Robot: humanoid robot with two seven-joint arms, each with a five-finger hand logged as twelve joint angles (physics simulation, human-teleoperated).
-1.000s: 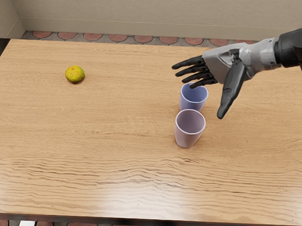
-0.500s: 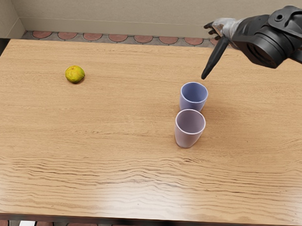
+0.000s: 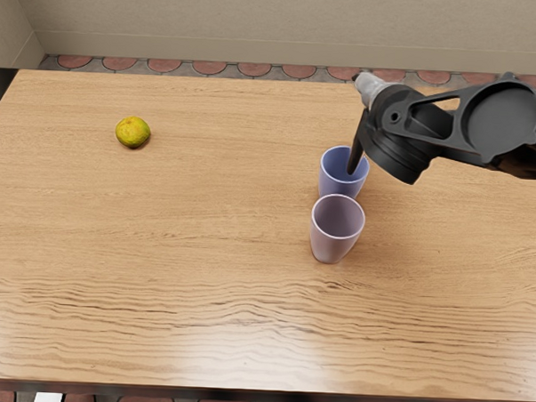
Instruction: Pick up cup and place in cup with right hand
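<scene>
On the table [image 3: 159, 250], 2 cups [image 3: 330, 243] stand mouth-up, perhaps touching.

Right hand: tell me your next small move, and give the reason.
Probably ease the right hand sideways to line up with the outer wall of the blue cup, ready to grasp it. The hand partly overlaps that cup's opening in this view, and the cup stands upright just behind the pink cup, not nested in it. Whether hand and cup touch is unclear, so go gently.

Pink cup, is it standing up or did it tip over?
Upright: the pink cup has its open top facing up, base on the table.
</scene>
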